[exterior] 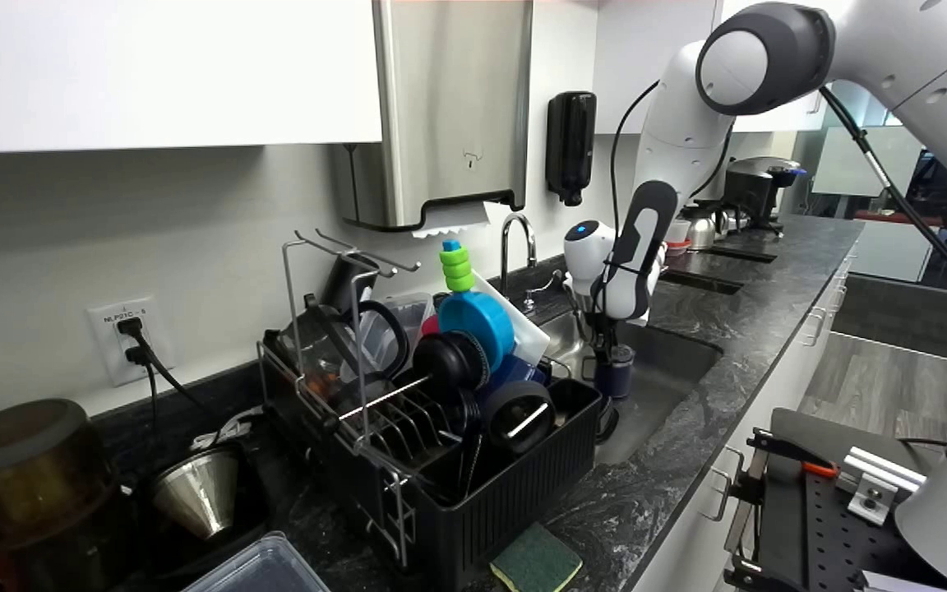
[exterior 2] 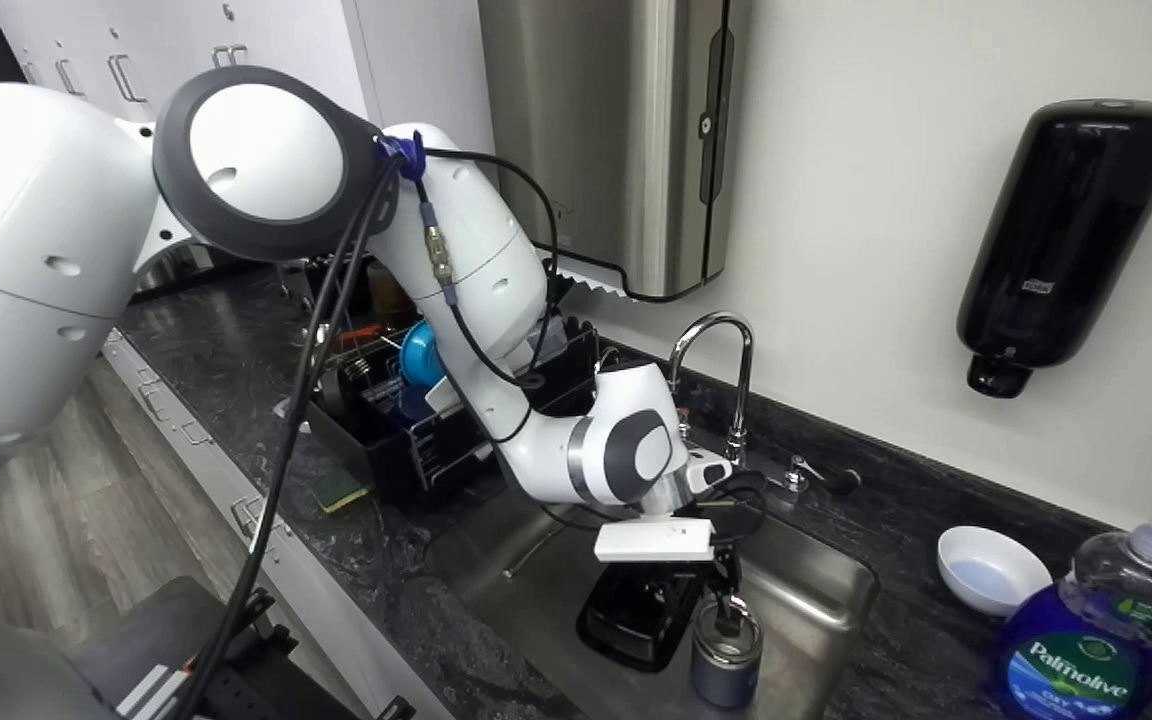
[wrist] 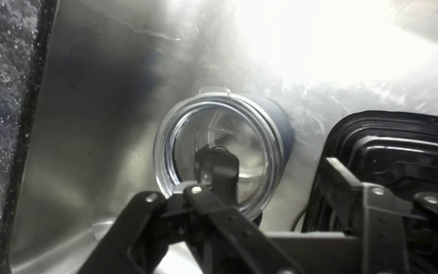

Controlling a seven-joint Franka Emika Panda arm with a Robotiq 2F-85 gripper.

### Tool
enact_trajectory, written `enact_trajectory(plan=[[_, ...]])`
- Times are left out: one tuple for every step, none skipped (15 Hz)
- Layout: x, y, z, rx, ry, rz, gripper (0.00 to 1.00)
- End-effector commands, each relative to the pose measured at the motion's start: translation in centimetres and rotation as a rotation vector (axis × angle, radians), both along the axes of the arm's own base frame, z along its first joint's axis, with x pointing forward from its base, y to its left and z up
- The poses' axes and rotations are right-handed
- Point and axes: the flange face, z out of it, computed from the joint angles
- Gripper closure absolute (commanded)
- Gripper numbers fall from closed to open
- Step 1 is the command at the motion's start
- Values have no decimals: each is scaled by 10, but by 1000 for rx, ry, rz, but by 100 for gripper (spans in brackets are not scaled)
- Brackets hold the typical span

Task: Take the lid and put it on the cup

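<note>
In an exterior view, the lower-right bottle (exterior 2: 1086, 640) reads "Palmolive OXY"; the upper-right black dispenser (exterior 2: 1071, 240), "Tork". Centre of the wrist view, a clear lid (wrist: 247, 146) rests atop the navy cup (wrist: 286, 125) in the sink (wrist: 89, 114); the fingers (wrist: 342, 190) stand wide apart.

Wall (exterior 2: 866, 180): pale, smooth. White cabinets (exterior: 153, 74) above and below dark marbled counter (exterior: 778, 296). Floor (exterior: 884, 382): grey, wood-patterned. Wrist view: strong glare (wrist: 318, 45) on steel sink (wrist: 89, 106).
</note>
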Motion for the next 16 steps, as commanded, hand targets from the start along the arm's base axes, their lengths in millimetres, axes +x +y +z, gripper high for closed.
enact_trajectory(plan=[[-1,-1,7,-13,-10,36,1],[-2,-2,11,-10,-16,35,0],[-4,-2,17,-7,-27,36,0],[-4,-2,23,-4,-36,36,0],[-6,-3,31,7,-47,31,0],[-7,-4,40,17,-53,21,0],[-10,-6,49,36,-63,17,0],[-13,-7,58,50,-72,15,0],[-16,-10,67,80,-82,29,0],[-19,-13,73,111,-87,35,0],[-22,-17,78,152,-96,49,0],[-25,-21,81,190,-102,53,0],[-27,-25,82,229,-109,56,0],[-29,-29,83,269,-116,64,0],[-30,-35,81,306,-118,64,0],[-31,-40,79,340,-114,62,0]])
